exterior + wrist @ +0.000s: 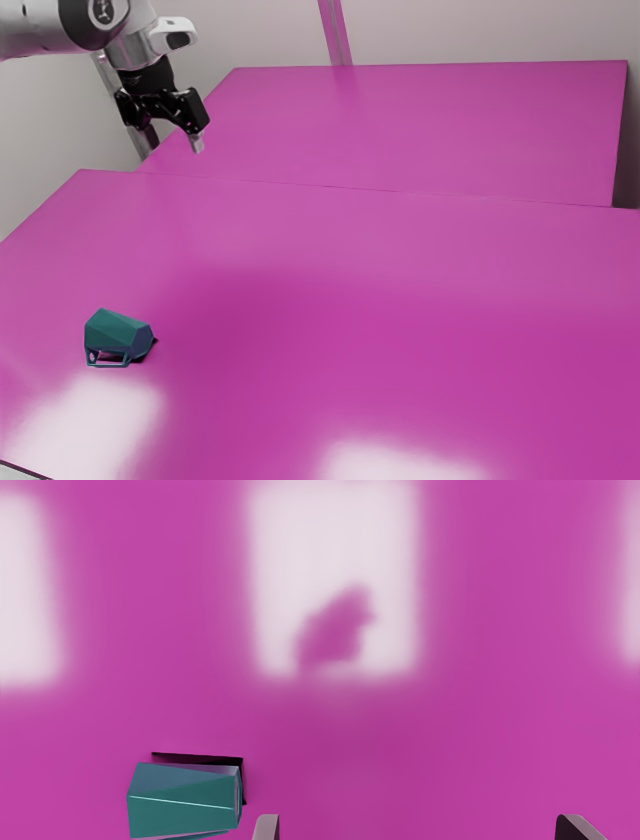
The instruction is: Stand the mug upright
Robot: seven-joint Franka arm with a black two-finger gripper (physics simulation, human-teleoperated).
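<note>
Hanging open over the table [400, 300], the gripper [420, 827] has nothing between its fingers; the mug [119, 334] lies on its side toward the table's edge at the exterior view's left. An off-centre pinch could roll it, or a finger might snag the handle [108, 364].

Robot arm [30, 28], upper left of exterior view: small round emblem [103, 11] on dark joint cover [82, 32], pale ring around mark too small to make out; no letter or digit legible in it. No other text, label, brand, number or sign readable in either view.
</note>
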